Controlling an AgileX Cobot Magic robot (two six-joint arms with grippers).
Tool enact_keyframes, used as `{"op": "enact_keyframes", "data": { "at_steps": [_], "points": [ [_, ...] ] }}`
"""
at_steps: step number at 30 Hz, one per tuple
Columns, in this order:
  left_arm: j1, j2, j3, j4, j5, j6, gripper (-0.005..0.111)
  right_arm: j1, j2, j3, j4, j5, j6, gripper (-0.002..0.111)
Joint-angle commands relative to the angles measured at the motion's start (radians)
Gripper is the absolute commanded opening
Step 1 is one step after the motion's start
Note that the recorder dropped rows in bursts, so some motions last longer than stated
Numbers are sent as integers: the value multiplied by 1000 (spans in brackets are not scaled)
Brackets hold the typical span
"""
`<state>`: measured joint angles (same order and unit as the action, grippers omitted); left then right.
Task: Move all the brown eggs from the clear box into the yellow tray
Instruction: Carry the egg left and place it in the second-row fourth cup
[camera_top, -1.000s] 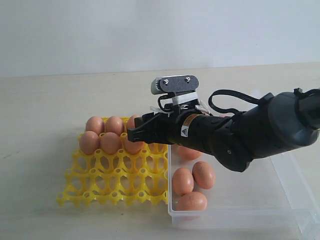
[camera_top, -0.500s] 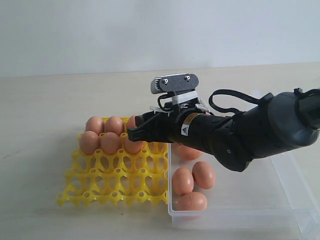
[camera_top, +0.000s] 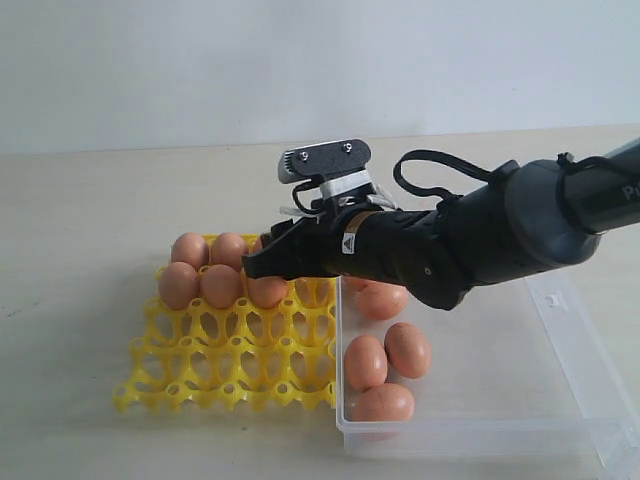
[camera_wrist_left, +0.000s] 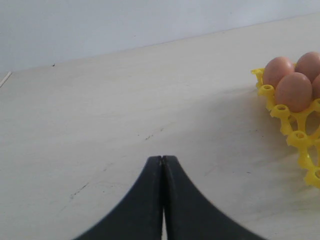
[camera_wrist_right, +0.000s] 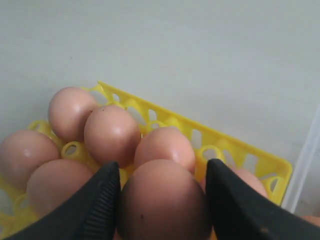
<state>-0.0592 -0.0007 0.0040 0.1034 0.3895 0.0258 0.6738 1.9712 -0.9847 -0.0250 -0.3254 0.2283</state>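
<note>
My right gripper (camera_top: 247, 266) is shut on a brown egg (camera_wrist_right: 162, 200), one black finger on each side of it. It holds the egg low over the yellow tray (camera_top: 200, 385), at the second row from the back, beside two seated eggs (camera_top: 220, 285). More brown eggs (camera_top: 228, 248) fill the back row. Several brown eggs (camera_top: 385, 350) lie in the clear box (camera_top: 500, 400), to the right of the tray. My left gripper (camera_wrist_left: 162, 159) is shut and empty over bare table, with a corner of the tray (camera_wrist_left: 295, 135) to one side. The exterior view does not show it.
The right arm (camera_top: 480, 245) stretches across the back of the clear box. The box's wall (camera_wrist_right: 305, 160) stands right beside the tray's edge (camera_wrist_right: 220, 132). The two front rows of tray cups (camera_top: 230, 375) hold nothing. A pale wall rises behind the table.
The right arm has shifted a little to the left over the tray, the egg still between its fingers. The eggs in the tray and box have not moved.
</note>
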Motion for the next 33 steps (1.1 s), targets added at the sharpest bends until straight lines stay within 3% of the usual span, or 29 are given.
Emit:
{"op": "enact_keyframes", "data": {
  "at_steps": [1, 14, 18, 19, 20, 22, 24, 30, 32, 33],
  "points": [
    [2, 1, -4, -2, -9, -3, 0, 1, 0, -11, -7, 10, -8, 0],
    [2, 1, -4, -2, -9, -3, 0, 1, 26, -10, -7, 42, -8, 1],
    [2, 1, -4, -2, -9, -3, 0, 1, 26, -10, -7, 42, -20, 20],
    [2, 1, -4, -2, -9, -3, 0, 1, 24, -10, -7, 42, -20, 27],
    [2, 1, -4, -2, -9, -3, 0, 1, 18, -10, -7, 42, -20, 45],
    [2, 1, -4, -2, -9, -3, 0, 1, 8, -10, -7, 40, -22, 58],
    [2, 1, -4, -2, -9, -3, 0, -1, -2, -10, -7, 40, -24, 63],
    [2, 1, -4, -2, -9, -3, 0, -1, -85, -10, -11, 60, -24, 62],
    [2, 1, -4, -2, -9, -3, 0, -1, -151, -10, -11, 149, -26, 49],
    [2, 1, -4, -2, -9, -3, 0, -1, -207, -10, -42, 239, -26, 33]
  ]
}}
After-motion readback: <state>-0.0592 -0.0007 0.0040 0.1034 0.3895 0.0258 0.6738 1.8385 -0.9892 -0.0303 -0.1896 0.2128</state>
